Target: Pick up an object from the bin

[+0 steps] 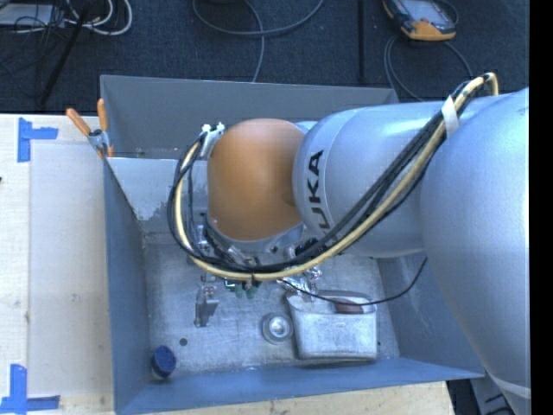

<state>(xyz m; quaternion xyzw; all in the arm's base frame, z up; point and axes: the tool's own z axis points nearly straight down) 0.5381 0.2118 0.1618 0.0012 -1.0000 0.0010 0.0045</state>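
My gripper (206, 308) reaches down under the arm's wrist to the bin floor, left of the middle, with bare floor around its tip. The nearest loose thing is a small round silvery disc (276, 327), lying flat to its right. Beside the disc lies a pale grey rectangular block (335, 335), with a thin reddish-brown piece (347, 303) along its far edge. A dark blue cap (162, 361) stands in the front left corner, well apart from the gripper. I see nothing held by the gripper.
The arm and its orange cover hang over the back and middle of the bin, hiding the floor beneath. Small green bits (243, 289) show under the wrist. Bare floor lies along the bin's left side and front.
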